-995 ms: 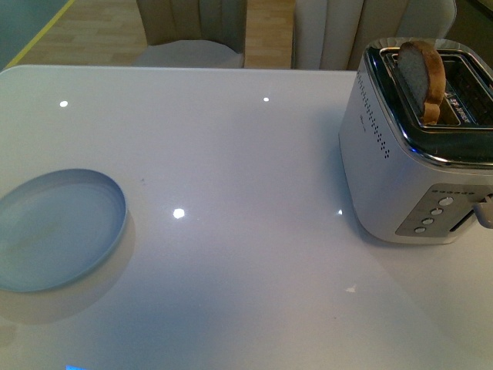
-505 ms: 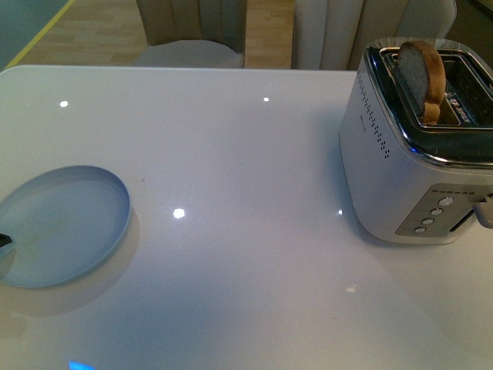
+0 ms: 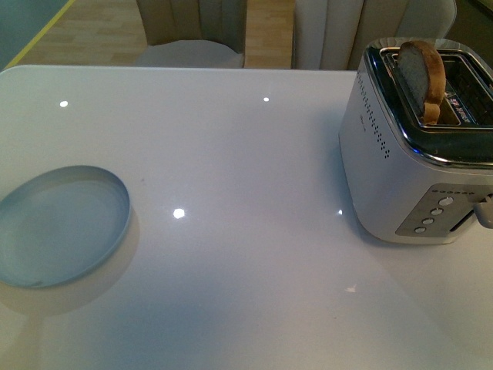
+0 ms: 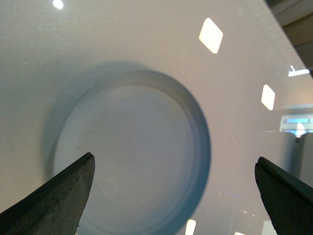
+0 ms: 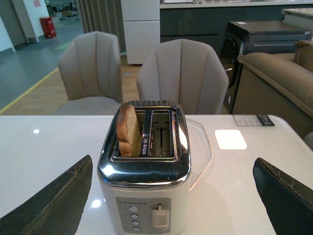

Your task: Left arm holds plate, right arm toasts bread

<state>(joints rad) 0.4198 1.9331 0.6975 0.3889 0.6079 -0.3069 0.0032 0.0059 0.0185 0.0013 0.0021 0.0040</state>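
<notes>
The pale blue-grey plate lies flat on the white table at the left and is empty. In the left wrist view the plate sits below my open left gripper, whose dark fingers stand wide apart and touch nothing. A slice of brown bread stands upright in the near slot of the silver toaster at the right. In the right wrist view my right gripper hangs open in front of the toaster, well back from it. The bread sticks up high, and the lever faces the gripper.
Beige chairs stand beyond the table's far edge, and a brown sofa is off to the right. A small card lies on the table behind the toaster. Neither arm shows in the front view.
The plate has shifted slightly to the right. A dark fingertip showed at the front view's left edge half a second ago and is gone now. Toaster and bread are unchanged.
</notes>
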